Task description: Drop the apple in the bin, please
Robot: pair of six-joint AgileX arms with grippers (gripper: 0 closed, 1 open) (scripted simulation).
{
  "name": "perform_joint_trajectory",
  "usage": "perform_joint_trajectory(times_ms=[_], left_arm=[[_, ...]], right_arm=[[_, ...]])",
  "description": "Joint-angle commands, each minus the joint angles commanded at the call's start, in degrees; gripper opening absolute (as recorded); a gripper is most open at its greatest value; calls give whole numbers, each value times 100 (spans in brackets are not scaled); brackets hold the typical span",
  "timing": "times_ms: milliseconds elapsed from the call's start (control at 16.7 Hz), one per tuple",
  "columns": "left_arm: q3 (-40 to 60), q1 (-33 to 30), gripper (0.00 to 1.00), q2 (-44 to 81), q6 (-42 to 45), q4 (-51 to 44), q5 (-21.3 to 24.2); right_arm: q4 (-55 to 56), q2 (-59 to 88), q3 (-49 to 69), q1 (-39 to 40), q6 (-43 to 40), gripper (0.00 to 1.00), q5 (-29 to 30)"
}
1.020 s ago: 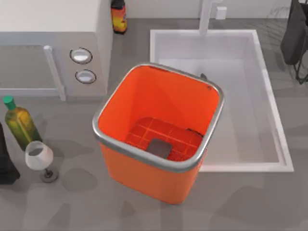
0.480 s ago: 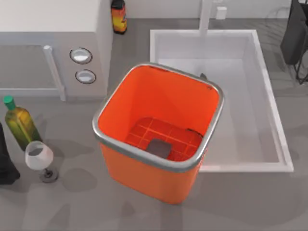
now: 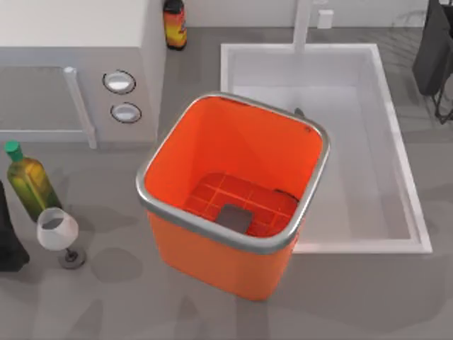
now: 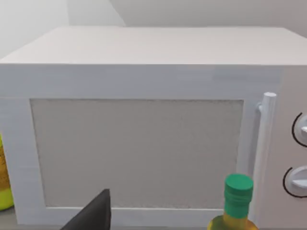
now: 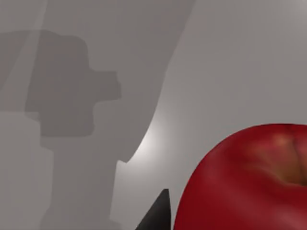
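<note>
The apple [image 5: 244, 179] sits close under the right wrist camera, glossy red with a paler patch near its dimple, resting on the grey counter [image 5: 230, 57], with 1 dark fingertip [image 5: 157, 215] of the right gripper just beside it. From that alone I cannot tell whether the jaws are apart, together or clamped on the fruit; only the 1 tip shows, and contact is not clear. Judging by this, the step in hand is securing the apple: the grip should straddle its widest part, close firmly enough that the smooth skin does not slip, then lift straight up before travelling. Farther off, in the top view, the bin [image 3: 177, 209] stands mid-table, orange with a silver rim, overlapping the white sink [image 3: 396, 142] at its right; its gridded floor holds no apple yet. The carry must clear that tall rim and release over the centre. The left arm is parked facing the microwave [image 4: 144, 139], a green-capped oil bottle [image 4: 237, 201] beside it; its jaw state cannot be told either.
</note>
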Motion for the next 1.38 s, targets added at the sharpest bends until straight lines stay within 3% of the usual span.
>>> perform_joint_trajectory(times_ms=[180, 420, 600, 1080, 1380], left_arm=[[0, 0, 100, 0, 0, 0, 0], [0, 0, 100, 0, 0, 0, 0], [0, 0, 100, 0, 0, 0, 0], [0, 0, 100, 0, 0, 0, 0], [0, 0, 100, 0, 0, 0, 0]], right_arm=[[199, 26, 34, 328, -357, 0, -183], [847, 91, 128, 1327, -1674, 0, -726], [1494, 156, 170, 2221, -3280, 0, -1234], [3081, 586, 170, 4122, -8552, 0, -2536], [3643, 896, 37, 4629, -10601, 0, -3109]])
